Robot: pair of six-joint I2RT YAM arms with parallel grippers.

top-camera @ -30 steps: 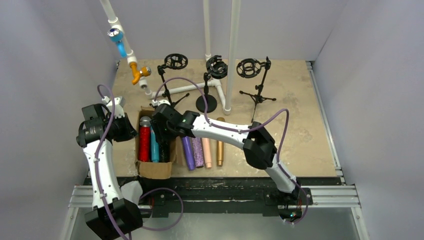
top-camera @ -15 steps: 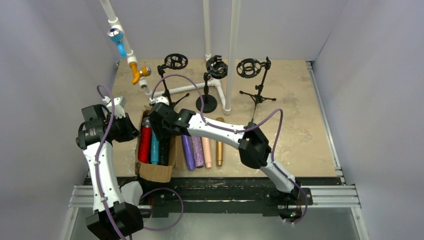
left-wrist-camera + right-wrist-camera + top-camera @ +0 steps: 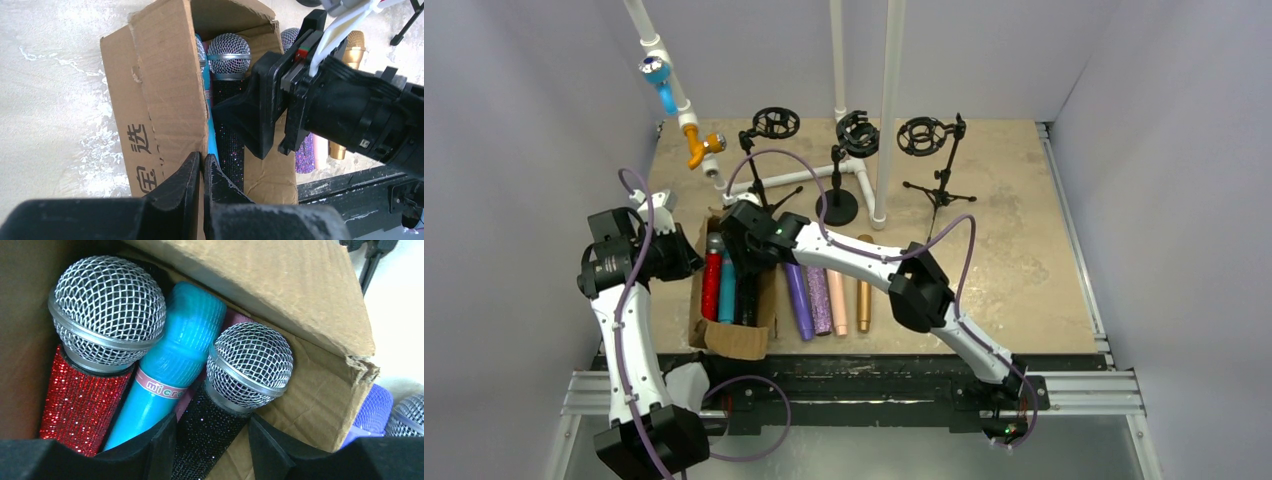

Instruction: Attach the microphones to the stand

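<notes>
The left claw (image 3: 201,167) is clenched on the side wall of the brown cardboard box (image 3: 160,85), low in the left wrist view. The box sits on the tan table (image 3: 1014,250), left of the middle in the top view.

Four stick microphones lie side by side in the box. In the right wrist view, a red glitter microphone with a grey mesh head (image 3: 80,390) is on the left. A plain blue microphone (image 3: 172,355) and a mostly hidden pink one are in the middle, and a black glitter microphone with a grey mesh head (image 3: 235,385) is on the right.

The right claw (image 3: 212,440) is down in the box and about half open, one finger on each side of the black glitter microphone. A thin strip of cardboard shows between that microphone and the finger at the lower right, so the claw is not squeezing it.

Just right of the box, four more lie in a row on the table: a purple microphone (image 3: 799,302), a purple glitter microphone (image 3: 820,300), a pink microphone (image 3: 838,310) and a gold microphone (image 3: 863,297).

Three black stands with ring tops (image 3: 857,135) are near the top edge of the table.
</notes>
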